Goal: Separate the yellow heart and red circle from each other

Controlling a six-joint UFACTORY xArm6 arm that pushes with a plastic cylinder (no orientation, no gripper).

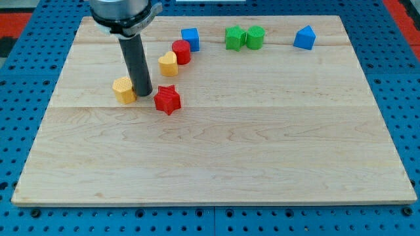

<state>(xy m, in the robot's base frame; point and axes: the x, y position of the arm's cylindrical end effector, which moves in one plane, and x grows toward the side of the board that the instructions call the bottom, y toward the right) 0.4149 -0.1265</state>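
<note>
Tip [144, 96] resting between yellow hexagon [123, 90] and red star [167, 99]; yellow heart [168, 64] touching red circle [181, 51] on tabletop [262, 151]. No claw fitted.

Rod upright, my tip [144, 96] down on the desk.

The arm enters from the view's top left, only its grey round end-housing showing at the frame edge. From it the dark rod drops nearly straight, leaning slightly toward the view's right, and ends in the left upper part of the view.
</note>
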